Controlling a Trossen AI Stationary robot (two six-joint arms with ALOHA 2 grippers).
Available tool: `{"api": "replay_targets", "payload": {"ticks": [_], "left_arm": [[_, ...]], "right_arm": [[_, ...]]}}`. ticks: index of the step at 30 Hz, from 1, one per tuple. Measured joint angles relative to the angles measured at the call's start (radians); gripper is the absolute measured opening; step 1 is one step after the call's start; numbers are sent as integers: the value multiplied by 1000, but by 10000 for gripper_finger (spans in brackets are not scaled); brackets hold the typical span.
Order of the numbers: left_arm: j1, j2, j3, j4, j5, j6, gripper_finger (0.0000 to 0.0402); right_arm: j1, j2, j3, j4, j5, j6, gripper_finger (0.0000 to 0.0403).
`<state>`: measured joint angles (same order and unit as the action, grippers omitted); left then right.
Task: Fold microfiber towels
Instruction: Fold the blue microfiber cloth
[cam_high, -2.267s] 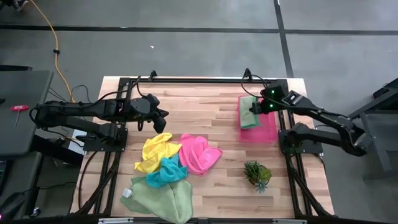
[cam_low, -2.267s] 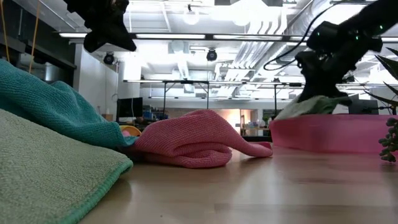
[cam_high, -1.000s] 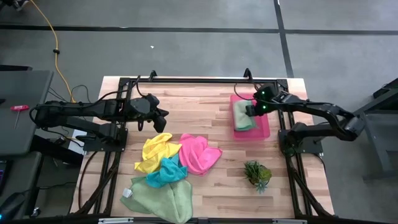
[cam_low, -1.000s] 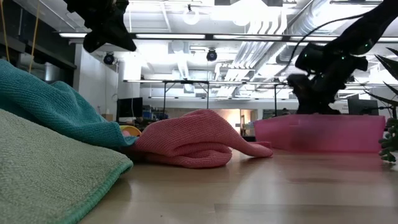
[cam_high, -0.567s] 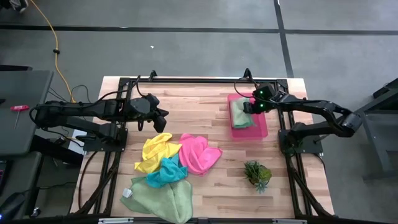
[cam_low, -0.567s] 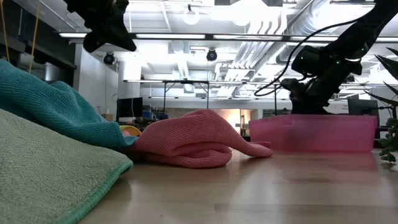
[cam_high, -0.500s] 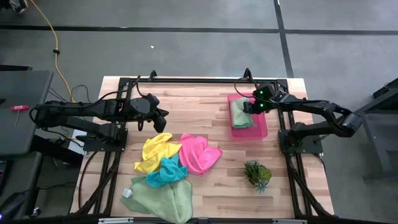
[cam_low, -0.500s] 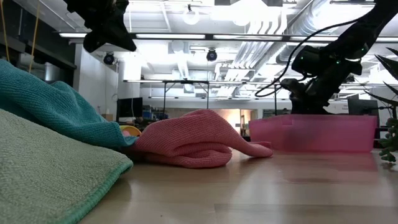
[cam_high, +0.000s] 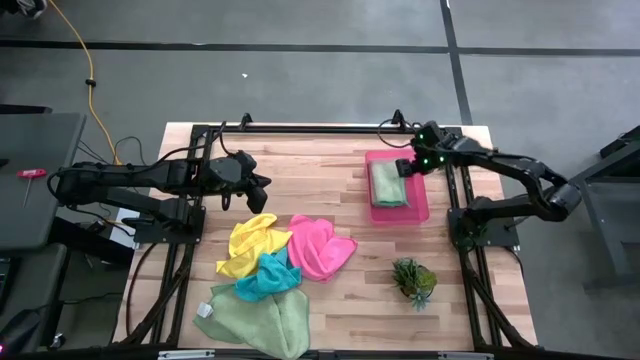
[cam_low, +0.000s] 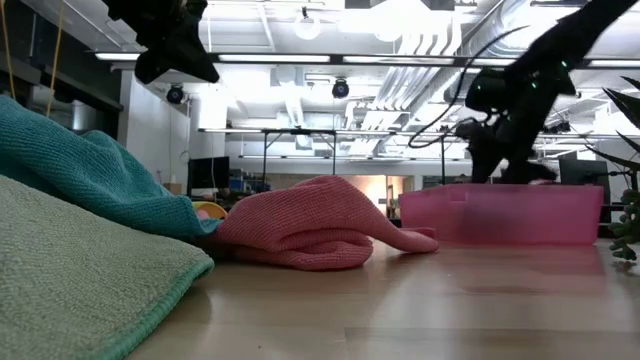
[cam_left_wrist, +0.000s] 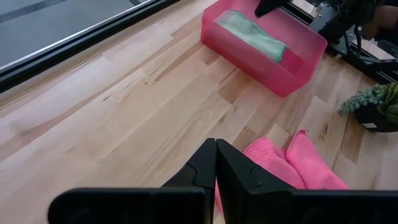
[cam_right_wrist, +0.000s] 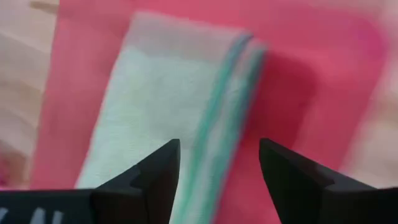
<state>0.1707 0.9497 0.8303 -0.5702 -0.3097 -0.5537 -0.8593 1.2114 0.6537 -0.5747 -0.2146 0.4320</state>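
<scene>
Pale green folded microfiber towel (cam_high: 387, 184) is seen lying in the rigid pink plastic tray (cam_high: 420, 205), just below the right gripper (cam_high: 405, 167), whose fingers are spread apart; the left gripper (cam_high: 264, 184) is held closed.

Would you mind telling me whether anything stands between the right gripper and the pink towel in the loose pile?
Nothing visible does. The right gripper, jaws open, hangs over the tray holding a folded green towel; bare table lies between it and the pink towel. The plant sits off that line.
</scene>
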Motion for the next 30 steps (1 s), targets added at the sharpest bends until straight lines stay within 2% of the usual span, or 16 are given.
{"api": "replay_targets", "payload": {"ticks": [2,5,10,15,21,26,30], "left_arm": [[0,0,0,0,0,5,0],[0,0,0,0,1,15,0],[0,0,0,18,42,98,0],[0,0,0,114,141,264,0],[0,0,0,156,144,348,0],[0,0,0,156,145,367,6],[0,0,0,147,177,374,26]], "right_arm": [[0,0,70,-63,45,-47,211],[4,-1,169,-111,42,-100,211],[76,-54,244,-35,20,-142,211],[223,-139,156,183,-3,-50,211],[423,-174,9,556,-4,88,211],[525,-171,-1,661,33,32,211],[557,-171,-1,690,45,-14,211]]}}
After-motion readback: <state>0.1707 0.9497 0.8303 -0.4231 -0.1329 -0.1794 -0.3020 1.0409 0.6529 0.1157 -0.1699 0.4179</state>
